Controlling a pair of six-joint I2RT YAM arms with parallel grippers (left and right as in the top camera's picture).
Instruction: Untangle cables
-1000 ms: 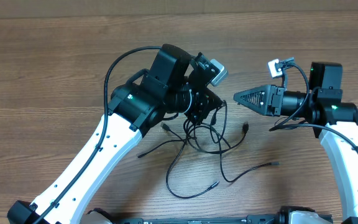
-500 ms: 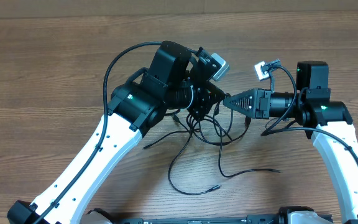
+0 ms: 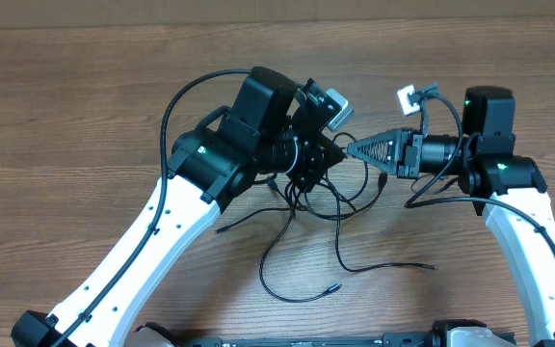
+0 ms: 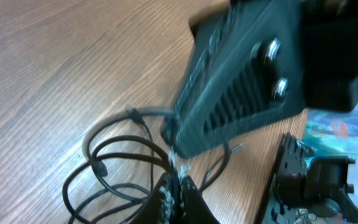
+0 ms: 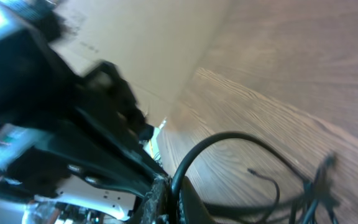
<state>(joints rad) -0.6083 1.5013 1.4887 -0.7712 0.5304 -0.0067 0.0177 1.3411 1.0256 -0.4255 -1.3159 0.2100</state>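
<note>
While both arms meet over the middle of the worktop, I see my left end effector pinched fully closed on the cables. Their loops bunch right under it, and loose strands trail across the wood toward the arm bases. My right end effector is also closed tight, gripping a black strand just beside the left tip.
</note>
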